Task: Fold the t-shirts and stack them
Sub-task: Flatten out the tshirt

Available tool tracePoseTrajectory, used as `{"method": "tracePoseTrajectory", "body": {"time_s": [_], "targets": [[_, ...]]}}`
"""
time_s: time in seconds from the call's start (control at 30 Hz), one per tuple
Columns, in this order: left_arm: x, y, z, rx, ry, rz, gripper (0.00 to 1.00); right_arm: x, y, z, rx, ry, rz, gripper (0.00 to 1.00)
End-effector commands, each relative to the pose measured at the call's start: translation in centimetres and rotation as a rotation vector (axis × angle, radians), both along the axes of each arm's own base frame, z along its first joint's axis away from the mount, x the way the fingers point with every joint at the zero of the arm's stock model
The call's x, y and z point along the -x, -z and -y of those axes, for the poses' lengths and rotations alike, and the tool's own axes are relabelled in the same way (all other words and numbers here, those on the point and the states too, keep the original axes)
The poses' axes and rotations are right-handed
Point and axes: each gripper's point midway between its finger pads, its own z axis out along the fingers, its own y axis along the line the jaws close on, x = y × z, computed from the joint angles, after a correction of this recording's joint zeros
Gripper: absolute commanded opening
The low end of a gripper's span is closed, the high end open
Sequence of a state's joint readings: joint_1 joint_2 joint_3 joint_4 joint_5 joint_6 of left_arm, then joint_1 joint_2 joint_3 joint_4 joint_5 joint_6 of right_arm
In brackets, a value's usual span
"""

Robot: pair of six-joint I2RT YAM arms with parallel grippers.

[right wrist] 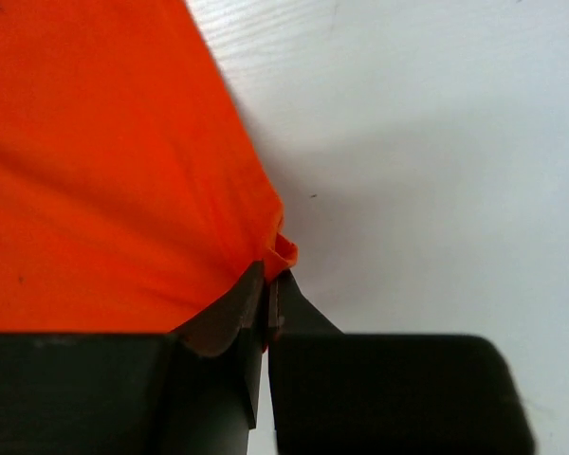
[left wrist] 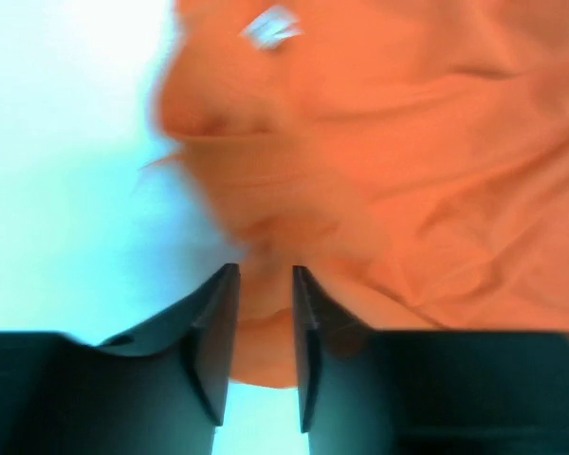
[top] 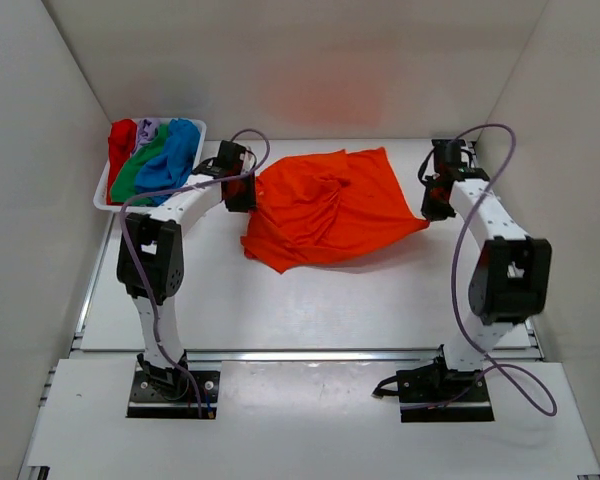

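A robot lab bench, by every sign, rather than a home or shop. Plain white walls [top: 40, 150] boxing in a white table [top: 310, 310] on three sides. A left arm [top: 150, 260] and a right arm [top: 505, 270] of black and white parts, bolted on black plates [top: 175, 393] at the near edge. Purple cables [top: 457, 300] looping bare from base to wrist. A metal rail [top: 310, 353] along the table's front. For props, a white tray [top: 102, 195] of bright shirts [top: 165, 160] in the far left corner and an orange shirt [top: 325, 210] mid-table.
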State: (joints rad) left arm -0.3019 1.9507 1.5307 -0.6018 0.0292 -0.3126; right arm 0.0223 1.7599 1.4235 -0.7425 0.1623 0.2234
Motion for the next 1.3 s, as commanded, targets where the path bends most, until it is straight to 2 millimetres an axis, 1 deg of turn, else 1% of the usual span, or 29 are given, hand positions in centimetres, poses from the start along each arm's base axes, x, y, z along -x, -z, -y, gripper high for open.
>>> {"method": "tracePoseTrajectory", "body": {"time_s": [0.0, 0.03, 0.07, 0.1, 0.13, 0.2, 0.27, 0.3, 0.4, 0.47, 0.5, 0.53, 0.6, 0.63, 0.67, 0.7, 0.73, 0.77, 0.83, 0.87, 0.9, 0.93, 0.97, 1.03, 1.07, 1.13, 1.2, 1.23, 1.27], "targets": [[-0.3, -0.9, -2.4, -0.052, -0.018, -0.018, 0.46, -0.5, -0.4, -0.9, -0.021, -0.038, 0.142, 0.00], [-0.1, -1.0, -2.5, -0.051, -0.009, -0.016, 0.48, 0.0, -0.1, -0.7, -0.007, -0.034, 0.135, 0.00], [0.6, -0.9, -2.6, -0.047, -0.010, -0.014, 0.50, 0.9, 0.9, -0.7, -0.011, -0.033, 0.117, 0.00], [1.7, -0.5, -2.8, -0.047, -0.008, -0.027, 0.51, 1.8, 1.6, -1.0, -0.026, -0.029, 0.104, 0.00], [1.7, -0.8, -2.8, -0.033, -0.017, -0.007, 0.52, 2.3, 1.9, -0.9, -0.031, -0.031, 0.105, 0.00], [3.6, 0.2, -3.1, -0.025, -0.021, -0.030, 0.54, 2.8, 2.2, -1.2, -0.045, -0.031, 0.114, 0.00], [4.1, 0.7, -3.0, 0.001, -0.027, -0.029, 0.56, 3.1, 2.3, -1.3, -0.046, -0.033, 0.121, 0.00], [4.8, 1.6, -3.0, -0.002, -0.023, -0.050, 0.57, 3.3, 2.5, -1.3, -0.047, -0.038, 0.119, 0.00], [4.8, 2.6, -2.6, 0.050, -0.044, -0.068, 0.58, 3.9, 3.0, -1.6, -0.051, -0.046, 0.105, 0.00], [4.6, 3.0, -1.6, 0.089, -0.052, -0.064, 0.58, 4.5, 3.3, -1.8, -0.053, -0.051, 0.104, 0.00], [4.4, 3.3, -1.5, 0.102, -0.058, -0.065, 0.59, 4.5, 3.2, -1.5, -0.059, -0.039, 0.112, 0.00], [4.5, 3.2, -1.0, 0.110, -0.051, -0.064, 0.58, 4.7, 3.3, -1.6, -0.063, -0.045, 0.113, 0.00], [5.0, 4.0, -0.3, 0.114, -0.033, -0.089, 0.58, 4.8, 3.3, -1.5, -0.075, -0.042, 0.121, 0.00], [5.2, 4.3, 0.1, 0.119, -0.030, -0.097, 0.51, 4.9, 3.5, -1.5, -0.078, -0.040, 0.115, 0.00], [5.4, 4.4, 0.4, 0.124, -0.023, -0.104, 0.30, 5.0, 3.4, -1.4, -0.077, -0.038, 0.118, 0.00], [5.7, 4.3, 0.6, 0.128, -0.015, -0.112, 0.19, 5.1, 3.4, -1.4, -0.081, -0.041, 0.116, 0.00], [5.4, 3.8, 0.3, 0.124, -0.022, -0.096, 0.00, 5.3, 3.5, -1.5, -0.082, -0.041, 0.110, 0.00], [5.5, 3.5, 0.2, 0.125, -0.030, -0.096, 0.00, 5.2, 3.3, -1.6, -0.082, -0.046, 0.117, 0.00], [5.2, 1.0, -0.3, 0.137, -0.041, -0.051, 0.00, 5.3, 3.2, -1.6, -0.087, -0.045, 0.121, 0.00], [5.2, 0.3, -0.3, 0.144, -0.039, -0.038, 0.00, 5.4, 3.3, -1.5, -0.081, -0.043, 0.117, 0.00], [5.1, -1.7, -0.1, 0.159, -0.029, -0.010, 0.00, 5.5, 3.4, -1.4, -0.088, -0.037, 0.116, 0.00], [5.6, -3.0, 0.4, 0.161, 0.003, 0.006, 0.00, 5.6, 3.6, -1.4, -0.097, -0.037, 0.112, 0.01], [5.9, -5.0, 1.4, 0.174, 0.036, 0.041, 0.00, 5.5, 3.2, -1.4, -0.099, -0.037, 0.122, 0.00], [8.1, -6.2, 3.5, 0.201, 0.132, 0.020, 0.00, 5.6, 3.2, -1.5, -0.105, -0.039, 0.123, 0.00], [9.5, -6.8, 5.1, 0.242, 0.205, 0.007, 0.09, 5.7, 3.2, -1.3, -0.102, -0.035, 0.121, 0.00], [12.8, -6.2, 7.2, 0.321, 0.327, -0.103, 0.31, 5.6, 3.2, -1.3, -0.106, -0.034, 0.121, 0.00], [14.3, -5.2, 7.5, 0.329, 0.363, -0.149, 0.38, 5.9, 3.3, -1.4, -0.106, -0.040, 0.113, 0.00], [14.6, -4.4, 6.8, 0.307, 0.342, -0.149, 0.43, 5.8, 3.3, -1.4, -0.105, -0.040, 0.112, 0.00], [14.9, -3.7, 6.2, 0.302, 0.316, -0.153, 0.52, 5.6, 3.2, -1.6, -0.106, -0.046, 0.120, 0.00]]}}
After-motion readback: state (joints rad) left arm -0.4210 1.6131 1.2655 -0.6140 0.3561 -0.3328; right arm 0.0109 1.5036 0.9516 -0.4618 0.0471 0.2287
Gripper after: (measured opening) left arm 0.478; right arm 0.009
